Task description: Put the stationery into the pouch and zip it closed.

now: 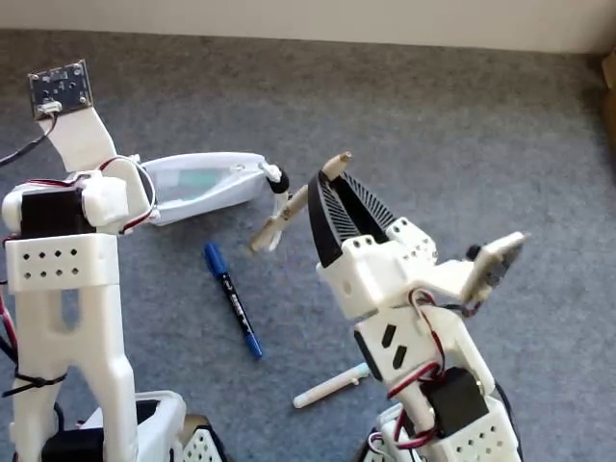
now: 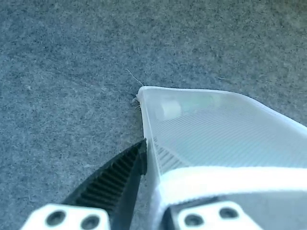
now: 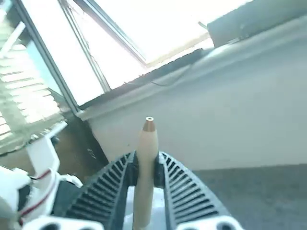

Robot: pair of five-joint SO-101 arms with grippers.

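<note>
High view: grey carpet-textured bench (image 1: 481, 125). The left arm stands at the left of the frame. Its hand (image 2: 147, 160) is pressed together on one edge of the pouch (image 1: 207, 185), with one black ribbed finger (image 2: 115, 184) on one side of the translucent wall and the other black finger on the other. The pouch lies at upper left of centre, its long axis running left to right and rising slightly to the right. A small white-and-black fitting (image 1: 277, 181), apparently the zip pull, sits at its right end. Zip open or closed: cannot tell. A pale greenish shape shows through the pouch wall and cannot be identified. The right arm takes up the lower centre-right of the frame. Its hand (image 1: 324, 190) is raised off the bench and pinches a beige pen (image 1: 287, 214) between two black ribbed fingers. In the high view the pen slants from upper right to lower left, just right of the pouch's right end; contact with the fitting cannot be judged. In the right wrist view the pen's pointed tip (image 3: 149, 120) projects past the fingertips. A blue marker (image 1: 232, 301) lies on the bench below the pouch, between the two arms and apart from the pouch. A white pen (image 1: 332, 387) lies at lower centre, beside the right arm's base, with its right end hidden behind that arm.
</note>
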